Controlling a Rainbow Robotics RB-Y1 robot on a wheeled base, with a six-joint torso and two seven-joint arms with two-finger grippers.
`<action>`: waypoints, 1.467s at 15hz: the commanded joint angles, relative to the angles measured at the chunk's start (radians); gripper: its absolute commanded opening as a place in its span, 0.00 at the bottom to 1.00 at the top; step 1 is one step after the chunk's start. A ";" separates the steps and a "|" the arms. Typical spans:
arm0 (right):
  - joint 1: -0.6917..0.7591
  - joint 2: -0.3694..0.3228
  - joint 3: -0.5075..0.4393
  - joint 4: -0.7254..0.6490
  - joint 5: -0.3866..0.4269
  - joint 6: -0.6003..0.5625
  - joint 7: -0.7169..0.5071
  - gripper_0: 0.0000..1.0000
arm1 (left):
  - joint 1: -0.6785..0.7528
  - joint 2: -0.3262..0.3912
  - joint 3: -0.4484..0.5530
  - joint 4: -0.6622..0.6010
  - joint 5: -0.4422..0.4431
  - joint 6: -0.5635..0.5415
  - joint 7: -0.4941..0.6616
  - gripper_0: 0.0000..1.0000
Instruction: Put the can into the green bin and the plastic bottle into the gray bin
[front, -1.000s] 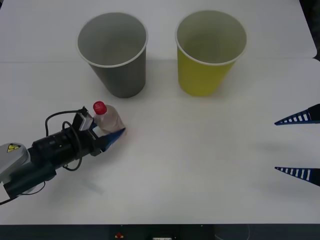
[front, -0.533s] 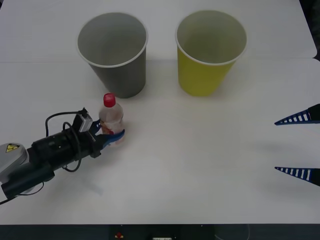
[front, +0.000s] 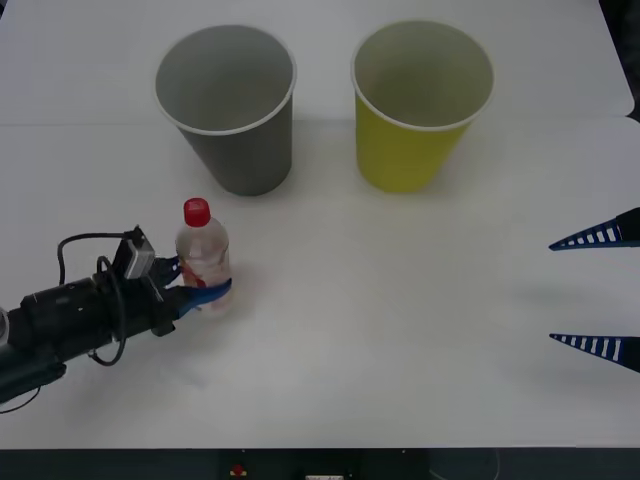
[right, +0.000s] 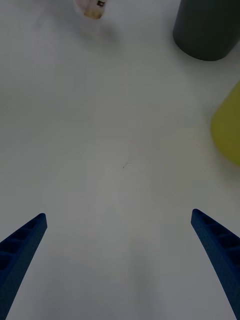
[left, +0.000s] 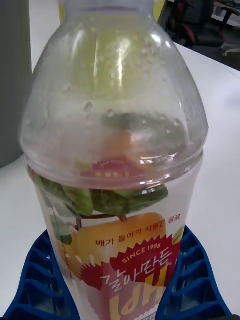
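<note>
Bottle moved left, away from the gray bin (front: 226, 105) | left gripper (front: 197, 290) squeezes plastic bottle (front: 202, 259), lower left | right gripper (front: 598, 291) open, right edge | needs lifting next

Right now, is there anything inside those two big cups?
The gray bin and the green bin show bare inner walls with nothing visible inside, though their very bottoms are hidden. The plastic bottle stands outside, held by the left gripper.

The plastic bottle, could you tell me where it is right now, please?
In the front view the plastic bottle stands upright on the robot's left, held in the left claw, nearer the robot than the gray bin.
</note>
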 joint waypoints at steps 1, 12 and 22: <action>0.000 0.000 0.000 0.000 0.000 0.000 0.000 1.00 | 0.075 0.045 0.087 -0.136 -0.157 -0.015 0.207 0.00; 0.000 0.000 0.000 0.000 0.000 0.000 0.000 1.00 | -0.002 0.068 0.466 -0.579 -0.717 -0.380 1.426 0.00; 0.000 0.000 0.000 0.000 0.000 0.000 0.000 1.00 | -0.474 0.165 0.422 -0.300 -0.649 -0.642 1.440 0.00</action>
